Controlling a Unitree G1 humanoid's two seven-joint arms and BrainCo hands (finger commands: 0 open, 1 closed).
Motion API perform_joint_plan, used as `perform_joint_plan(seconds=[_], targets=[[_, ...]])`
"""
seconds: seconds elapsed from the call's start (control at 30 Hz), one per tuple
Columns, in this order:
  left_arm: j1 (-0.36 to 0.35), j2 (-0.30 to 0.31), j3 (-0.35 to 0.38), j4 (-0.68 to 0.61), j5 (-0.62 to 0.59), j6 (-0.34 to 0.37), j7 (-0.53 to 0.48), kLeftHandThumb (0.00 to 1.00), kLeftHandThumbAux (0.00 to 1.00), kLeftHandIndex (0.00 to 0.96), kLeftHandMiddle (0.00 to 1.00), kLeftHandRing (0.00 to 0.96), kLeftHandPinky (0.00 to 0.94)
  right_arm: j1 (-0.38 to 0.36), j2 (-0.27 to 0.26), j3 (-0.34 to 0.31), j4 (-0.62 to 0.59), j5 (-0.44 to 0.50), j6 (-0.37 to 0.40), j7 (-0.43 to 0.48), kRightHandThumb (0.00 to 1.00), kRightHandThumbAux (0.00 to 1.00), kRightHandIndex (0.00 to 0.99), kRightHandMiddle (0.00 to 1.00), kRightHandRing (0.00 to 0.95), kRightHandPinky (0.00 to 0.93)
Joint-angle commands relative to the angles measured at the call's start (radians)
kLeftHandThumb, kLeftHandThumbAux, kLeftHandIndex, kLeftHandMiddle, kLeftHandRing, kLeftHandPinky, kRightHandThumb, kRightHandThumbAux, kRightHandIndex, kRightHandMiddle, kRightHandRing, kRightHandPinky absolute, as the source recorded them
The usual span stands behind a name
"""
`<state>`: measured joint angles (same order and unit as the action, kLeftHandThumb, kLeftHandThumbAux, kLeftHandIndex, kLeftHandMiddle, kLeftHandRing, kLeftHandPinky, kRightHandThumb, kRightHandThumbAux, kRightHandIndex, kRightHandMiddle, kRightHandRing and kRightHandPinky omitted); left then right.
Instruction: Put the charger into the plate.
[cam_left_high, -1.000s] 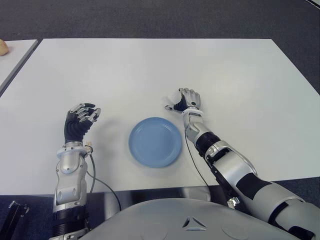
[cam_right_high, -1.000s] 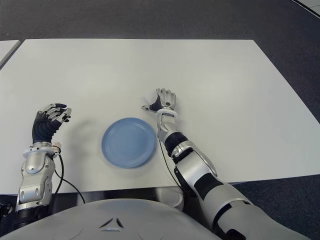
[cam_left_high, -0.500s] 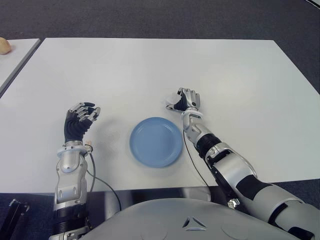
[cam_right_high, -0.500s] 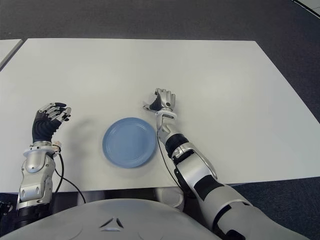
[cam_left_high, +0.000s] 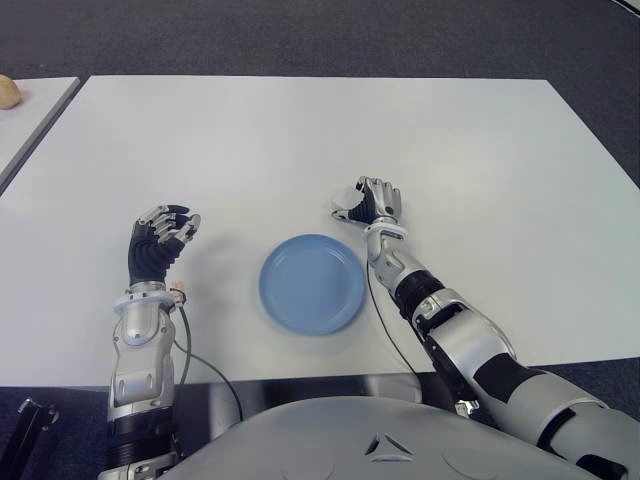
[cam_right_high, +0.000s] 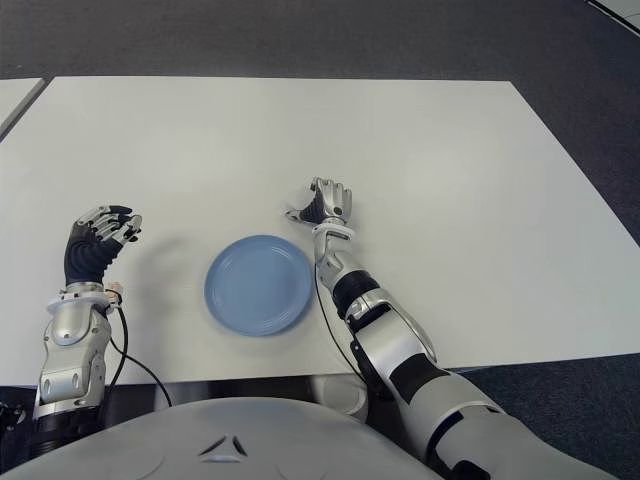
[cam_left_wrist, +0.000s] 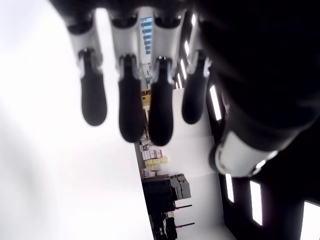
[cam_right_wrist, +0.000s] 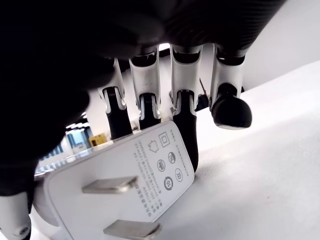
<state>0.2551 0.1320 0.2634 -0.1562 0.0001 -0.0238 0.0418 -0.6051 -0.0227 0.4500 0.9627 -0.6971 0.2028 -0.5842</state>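
The white charger (cam_right_wrist: 130, 185), its two metal prongs showing, is held between the thumb and curled fingers of my right hand (cam_left_high: 375, 203). That hand is just beyond the far right rim of the round blue plate (cam_left_high: 312, 284), and a bit of the charger (cam_left_high: 346, 197) shows white at the hand's left side. The plate lies on the white table (cam_left_high: 300, 140) with nothing in it. My left hand (cam_left_high: 160, 240) shows to the left of the plate, fingers loosely bent and holding nothing.
A second white table (cam_left_high: 25, 120) stands at the far left with a pale round object (cam_left_high: 8, 90) on it. Dark carpet surrounds the tables. A thin cable (cam_left_high: 195, 360) hangs from the left wrist at the near edge.
My right hand has closed on the charger, which now shows white at the thumb side. The left hand has not moved.
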Motion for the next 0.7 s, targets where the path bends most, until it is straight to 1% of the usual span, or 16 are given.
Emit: perform_joint_plan(seconds=[0.03, 0.23, 0.47, 0.6, 0.7], targets=[[-0.004, -0.003, 0.003, 0.019, 0.003, 0.007, 0.01, 0.705, 0.719, 0.429, 0.536, 0.531, 0.504, 0.036, -0.006, -0.012, -0.024, 0.02, -0.005, -0.008, 0.85, 0.674, 0.442, 0.489, 0.796, 0.817], [-0.006, 0.0, 0.003, 0.022, 0.004, 0.011, 0.008, 0.705, 0.72, 0.428, 0.532, 0.53, 0.507, 0.056, -0.011, -0.019, -0.06, 0.02, -0.007, -0.013, 0.849, 0.674, 0.442, 0.489, 0.781, 0.802], [-0.007, 0.004, 0.004, 0.028, 0.002, 0.011, 0.004, 0.706, 0.72, 0.429, 0.536, 0.533, 0.507, 0.077, -0.019, -0.022, -0.098, 0.012, -0.009, -0.017, 0.849, 0.674, 0.441, 0.489, 0.778, 0.812], [-0.007, 0.004, 0.005, 0.028, -0.001, 0.013, 0.002, 0.706, 0.72, 0.429, 0.539, 0.533, 0.501, 0.102, -0.032, -0.024, -0.154, 0.007, -0.009, -0.017, 0.848, 0.675, 0.441, 0.489, 0.78, 0.815], [-0.005, 0.003, 0.005, 0.023, -0.001, 0.017, 0.003, 0.706, 0.719, 0.429, 0.539, 0.532, 0.5, 0.131, -0.046, -0.027, -0.223, 0.003, -0.014, -0.014, 0.848, 0.675, 0.441, 0.489, 0.777, 0.808]])
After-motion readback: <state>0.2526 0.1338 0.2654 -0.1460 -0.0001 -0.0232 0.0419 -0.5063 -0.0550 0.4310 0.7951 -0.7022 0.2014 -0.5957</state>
